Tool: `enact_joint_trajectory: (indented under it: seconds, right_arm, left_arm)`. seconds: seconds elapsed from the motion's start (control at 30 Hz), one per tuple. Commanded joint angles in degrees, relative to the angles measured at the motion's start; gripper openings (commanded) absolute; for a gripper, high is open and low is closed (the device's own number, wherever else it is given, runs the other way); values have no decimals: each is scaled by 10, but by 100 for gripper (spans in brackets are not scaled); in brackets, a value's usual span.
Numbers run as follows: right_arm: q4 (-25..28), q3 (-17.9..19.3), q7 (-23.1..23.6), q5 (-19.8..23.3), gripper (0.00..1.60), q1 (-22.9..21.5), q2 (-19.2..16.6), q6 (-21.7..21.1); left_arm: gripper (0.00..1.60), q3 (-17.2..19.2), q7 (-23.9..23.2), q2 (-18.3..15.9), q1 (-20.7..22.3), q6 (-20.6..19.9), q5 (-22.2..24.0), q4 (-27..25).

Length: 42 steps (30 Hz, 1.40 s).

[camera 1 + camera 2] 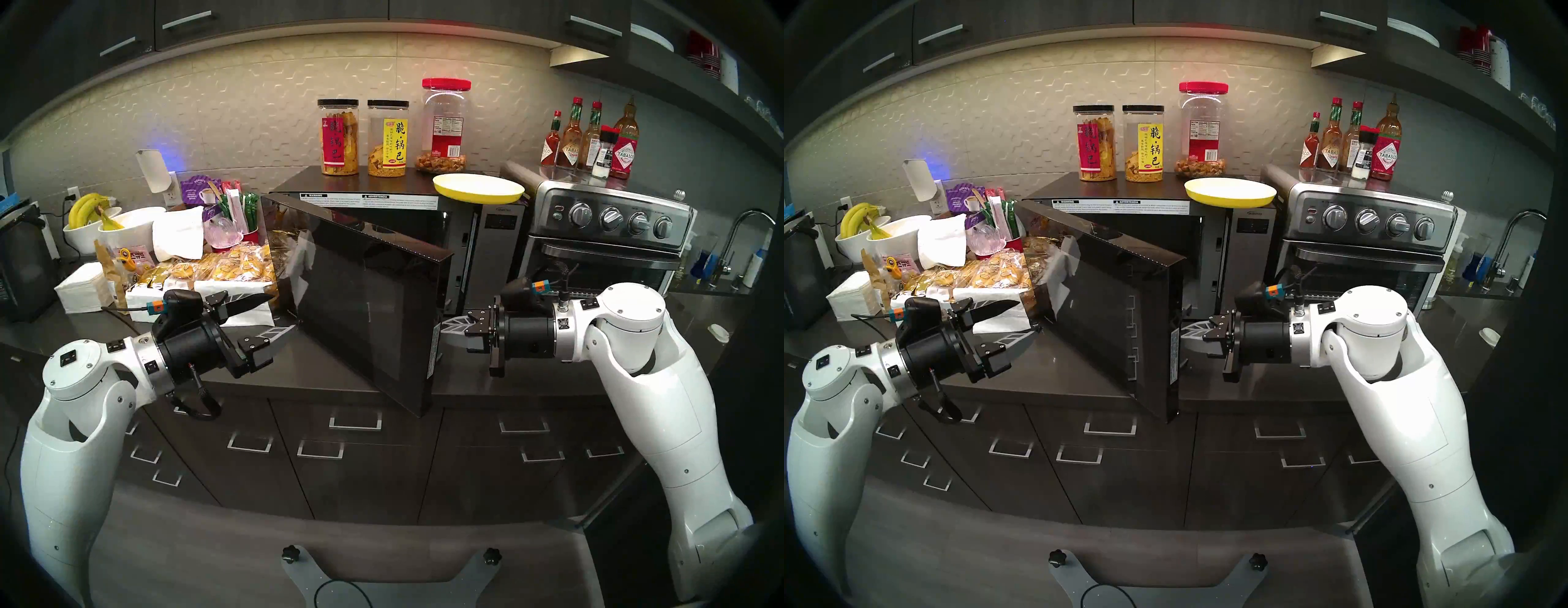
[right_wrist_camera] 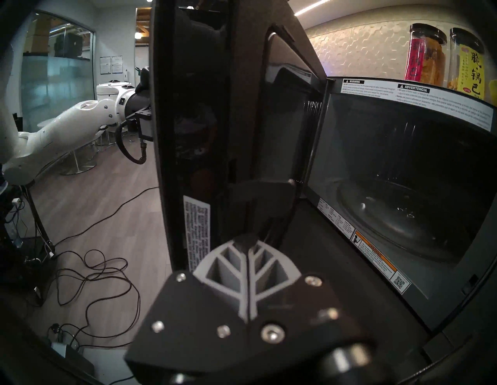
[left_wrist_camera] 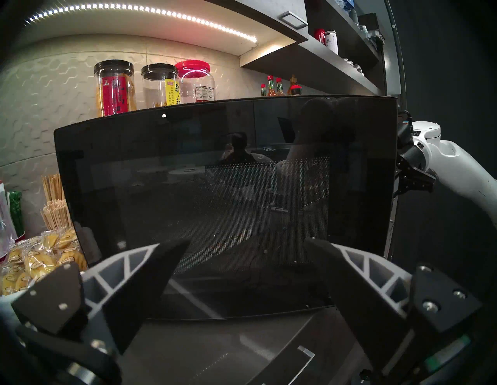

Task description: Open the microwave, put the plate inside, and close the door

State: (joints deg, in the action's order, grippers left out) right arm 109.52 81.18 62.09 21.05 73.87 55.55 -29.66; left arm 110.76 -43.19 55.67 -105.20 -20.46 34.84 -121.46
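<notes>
Microwave [image 1: 488, 237] sits on dark worktop [image 1: 530, 378], its door [image 1: 360, 297] swung roughly halfway open, hinged on the side toward the left gripper [image 1: 278, 316]. Free edge of the door points out toward the robot, overhanging the worktop front. Cavity visible in right wrist view, glass turntable [image 2: 403, 212] inside, nothing on it.

Right gripper [image 1: 443, 327] jaws clenched together, nothing between them; tips sit just behind the door's free edge, at its inner face near the lower half. Contact with the door likely, can't confirm. In right wrist view the closed fingers [image 2: 248, 258] point at the door's inner frame, sticker label [image 2: 196, 231] just left of them.

Left gripper jaws released, spread wide, facing the glossy outer glass of the door. Lower fingertip is just beside the glass near the door's hinge side; can't tell if touching. Nothing held.

Plate [image 1: 478, 188], yellow, rests on top of the microwave at its right front corner, above and behind the right jaws, well apart from both grippers. Rim overhangs the casing edge slightly.

Behind the plate: three snack jars [image 1: 369, 138] on the microwave top. Toaster oven [image 1: 606, 237] stands right of the microwave, behind the right jaws, sauce bottles [image 1: 589, 140] on top. Snack packets [image 1: 212, 267] and a bowl of bananas [image 1: 87, 212] lie beyond the left jaws.
</notes>
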Motion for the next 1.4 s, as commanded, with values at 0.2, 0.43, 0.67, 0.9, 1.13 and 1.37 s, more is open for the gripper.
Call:
enact_joint_trajectory:
  seconds: [0.2,0.43,0.67,0.9,1.13,1.37]
  right_arm:
    - [8,-23,-16,-3,0,-9,20,-12]
    - [18,-30,-19,1,0,-1,22,-15]
    - [34,-34,-20,7,0,6,26,-24]
    - [49,-37,-24,10,0,13,33,-34]
    - [64,-42,-31,15,0,24,41,-45]
    - [83,-48,-41,18,0,38,52,-58]
  left_arm:
    - [160,2,-1,-2,0,0,0,-6]
    - [160,2,-1,-1,0,0,0,-6]
    - [160,2,-1,-1,0,0,0,-6]
    - [160,2,-1,-1,0,0,0,-6]
    - [160,2,-1,-1,0,0,0,-6]
    - [160,2,-1,-1,0,0,0,-6]
